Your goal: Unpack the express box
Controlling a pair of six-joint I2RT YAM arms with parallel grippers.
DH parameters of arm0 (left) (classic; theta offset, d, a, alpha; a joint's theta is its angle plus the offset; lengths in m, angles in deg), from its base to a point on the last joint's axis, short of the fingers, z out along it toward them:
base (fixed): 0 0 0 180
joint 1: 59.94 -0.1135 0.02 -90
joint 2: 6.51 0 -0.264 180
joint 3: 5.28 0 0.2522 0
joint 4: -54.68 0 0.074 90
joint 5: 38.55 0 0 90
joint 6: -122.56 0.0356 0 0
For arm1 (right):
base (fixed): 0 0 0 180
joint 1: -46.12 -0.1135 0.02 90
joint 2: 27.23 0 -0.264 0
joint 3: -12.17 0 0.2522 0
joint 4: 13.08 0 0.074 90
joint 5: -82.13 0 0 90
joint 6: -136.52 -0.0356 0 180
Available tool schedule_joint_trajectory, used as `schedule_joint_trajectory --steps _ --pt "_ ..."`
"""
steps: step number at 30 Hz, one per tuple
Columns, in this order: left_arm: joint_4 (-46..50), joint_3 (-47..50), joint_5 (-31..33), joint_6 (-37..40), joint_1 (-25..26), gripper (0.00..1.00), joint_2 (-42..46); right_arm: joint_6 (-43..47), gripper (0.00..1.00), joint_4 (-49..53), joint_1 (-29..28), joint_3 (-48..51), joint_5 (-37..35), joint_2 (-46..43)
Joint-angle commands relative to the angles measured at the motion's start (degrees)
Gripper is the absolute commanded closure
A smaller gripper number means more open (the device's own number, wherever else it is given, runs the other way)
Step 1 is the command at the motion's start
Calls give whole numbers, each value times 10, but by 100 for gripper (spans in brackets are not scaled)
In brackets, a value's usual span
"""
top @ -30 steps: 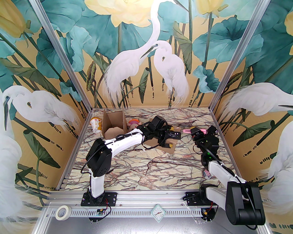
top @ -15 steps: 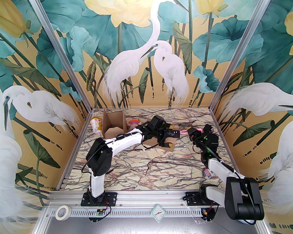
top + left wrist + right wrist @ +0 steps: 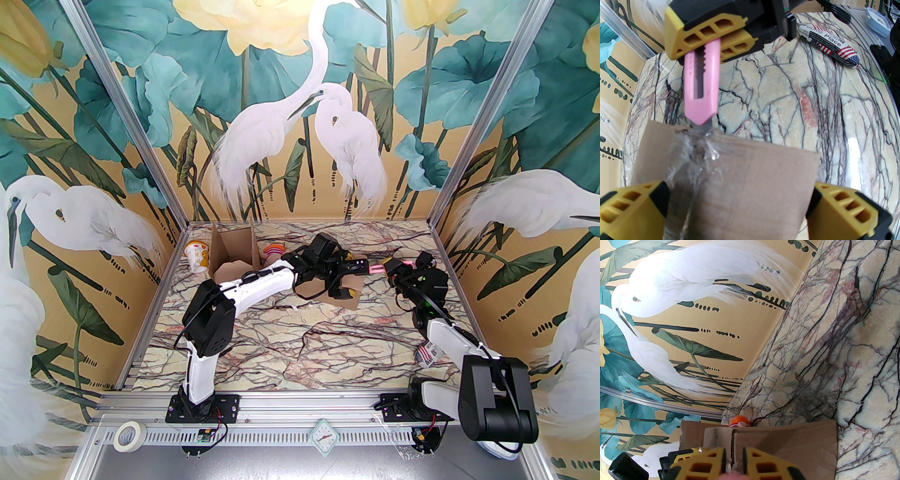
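The sealed cardboard express box (image 3: pixel 309 291) lies mid-table, taped along its seam (image 3: pixel 693 164). My left gripper (image 3: pixel 349 280) stands open over it, its yellow fingertips (image 3: pixel 630 206) flanking the box's two sides (image 3: pixel 752 187). My right gripper (image 3: pixel 388 267) is shut on a pink utility knife (image 3: pixel 376 269). The knife (image 3: pixel 700 89) points down at the box's far edge, its blade tip in the torn clear tape. In the right wrist view, the right gripper (image 3: pixel 733 465) sits at the bottom, just above the box top (image 3: pixel 787 446).
An opened cardboard box (image 3: pixel 232 258) stands at the back left, with a yellow cup (image 3: pixel 198 255) to its left and an orange-and-pink toy (image 3: pixel 274 253) to its right. A flag-print pouch (image 3: pixel 425 355) lies near the right arm. A tape roll (image 3: pixel 129 435) rests on the front rail.
My right gripper has carried the pink knife leftward until its tip meets the box's edge. The left gripper has opened a little wider and shifted slightly back over the box.
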Motion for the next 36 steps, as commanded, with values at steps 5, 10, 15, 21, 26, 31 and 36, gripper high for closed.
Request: schedule_joint_trajectory --steps 5,10,15,21,26,31,36 --pt "-45 -20 76 -79 -32 1 -12 -24 100 66 -12 -12 94 -27" --pt "-45 -26 93 -106 -35 1 -13 -6 100 102 -12 -15 109 -43" --pt "-29 -29 98 -114 -36 3 -13 13 100 131 -11 -15 120 -55" --pt "-2 13 33 -65 -37 7 15 -4 100 128 5 -18 131 -58" --pt "-14 89 -48 18 -24 8 63 2 100 181 7 -42 141 -50" --pt "42 63 -44 53 -2 7 57 1 100 188 6 -36 134 -62" --pt "46 61 -36 60 5 3 62 -16 100 196 6 -28 125 -81"
